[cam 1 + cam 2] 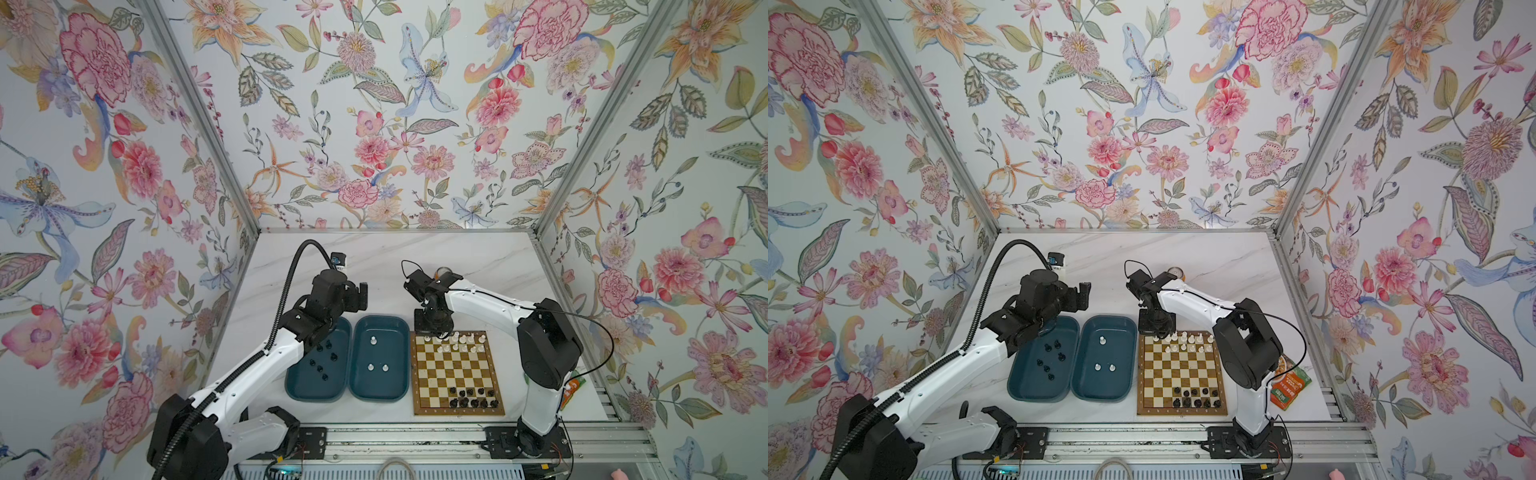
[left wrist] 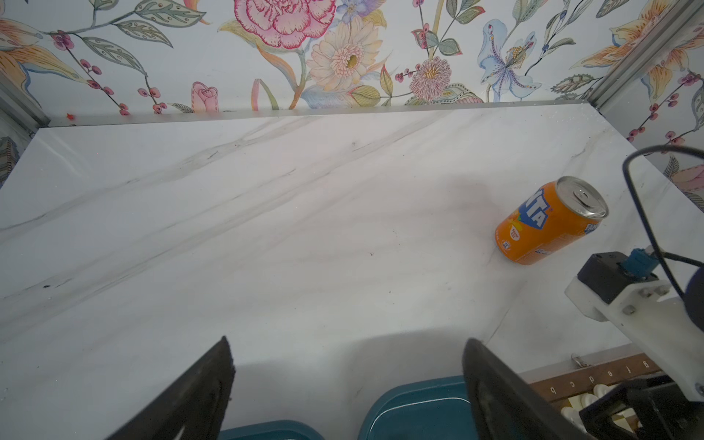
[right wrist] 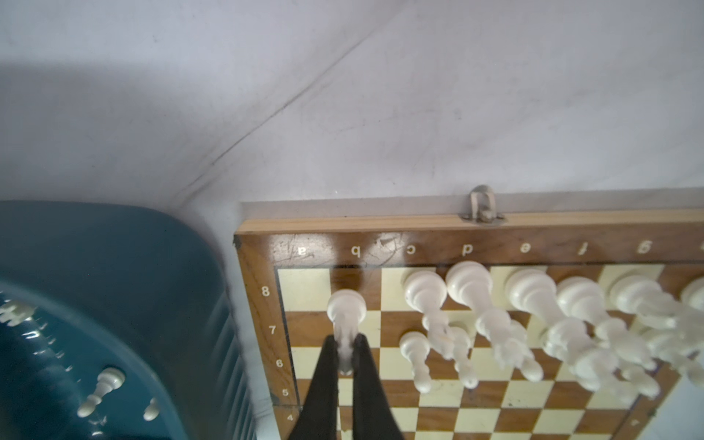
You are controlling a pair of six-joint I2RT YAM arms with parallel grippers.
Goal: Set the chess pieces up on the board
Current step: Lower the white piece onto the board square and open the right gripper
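Pincer on my right point(image 3: 345, 339) pinches a white chess piece point(image 3: 346, 306) at the far edge of the board point(image 3: 263, 343). I see my left pincer point(image 2: 346, 341) wide open, holding nothing.

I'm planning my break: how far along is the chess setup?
Partly done. White pieces fill much of the far rows of the board; black pieces cover part of the near rows. In hand: the right gripper, jaws shut, holds a white piece at the b file. Still to do: three white spares and several black spares wait in the teal trays; left gripper is open, empty.
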